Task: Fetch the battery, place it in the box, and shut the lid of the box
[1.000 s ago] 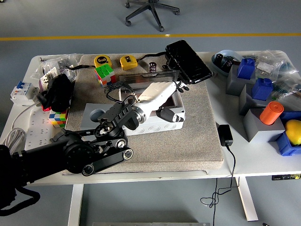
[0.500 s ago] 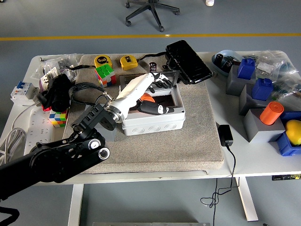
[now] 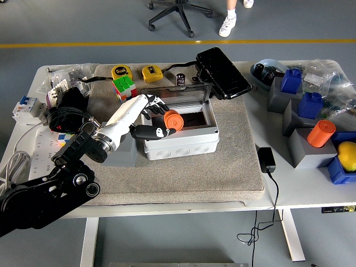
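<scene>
An orange cylindrical battery lies inside the grey box at its left end. The box's clear lid stands open along the back edge. My left hand reaches over the box's left wall with white forearm and black fingers spread. The thumb runs along the front rim just below the battery, and the hand holds nothing. My right hand is out of view.
The box sits on a grey mat. Tape measures, Rubik's cubes and a black case lie behind it. A second orange cylinder stands on grey blocks at right. A black adapter lies right of the mat. A person's feet show beyond the table.
My left hand has drawn back leftward out of the box, from its right side to its left wall. The battery stayed inside the box, uncovered now.
</scene>
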`<state>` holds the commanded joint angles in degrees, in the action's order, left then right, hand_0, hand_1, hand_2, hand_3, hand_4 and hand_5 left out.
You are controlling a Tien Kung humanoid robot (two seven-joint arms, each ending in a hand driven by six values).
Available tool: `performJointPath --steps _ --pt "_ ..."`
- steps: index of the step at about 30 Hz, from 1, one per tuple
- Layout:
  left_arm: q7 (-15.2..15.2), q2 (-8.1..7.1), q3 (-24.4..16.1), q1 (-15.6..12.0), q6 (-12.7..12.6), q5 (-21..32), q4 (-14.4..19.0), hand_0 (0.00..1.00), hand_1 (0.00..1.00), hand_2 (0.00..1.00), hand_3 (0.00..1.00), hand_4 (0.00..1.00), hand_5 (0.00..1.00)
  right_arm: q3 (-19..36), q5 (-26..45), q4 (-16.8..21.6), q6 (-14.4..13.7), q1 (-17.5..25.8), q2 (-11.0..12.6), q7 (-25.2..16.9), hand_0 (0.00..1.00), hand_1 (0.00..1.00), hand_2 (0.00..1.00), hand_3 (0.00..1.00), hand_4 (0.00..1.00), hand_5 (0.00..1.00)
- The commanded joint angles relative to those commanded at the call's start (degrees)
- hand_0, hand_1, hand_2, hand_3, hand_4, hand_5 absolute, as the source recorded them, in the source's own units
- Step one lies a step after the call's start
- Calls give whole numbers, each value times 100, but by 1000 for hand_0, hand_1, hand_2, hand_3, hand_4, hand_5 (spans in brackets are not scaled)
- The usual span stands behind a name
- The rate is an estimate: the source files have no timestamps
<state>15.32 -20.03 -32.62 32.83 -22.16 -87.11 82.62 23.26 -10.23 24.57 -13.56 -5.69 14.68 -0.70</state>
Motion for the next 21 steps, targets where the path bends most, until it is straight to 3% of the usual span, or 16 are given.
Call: performJointPath --steps 12,21 --pt "2 337 400 375 109 291 -227 420 569 540 565 909 296 -32 23 1 -4 12 6 4 605 629 592 560 903 459" --pt "-400 943 829 886 16 1004 -838 423 583 555 567 905 291 -79 38 7 -2 -9 -4 -2 605 629 591 560 903 459"
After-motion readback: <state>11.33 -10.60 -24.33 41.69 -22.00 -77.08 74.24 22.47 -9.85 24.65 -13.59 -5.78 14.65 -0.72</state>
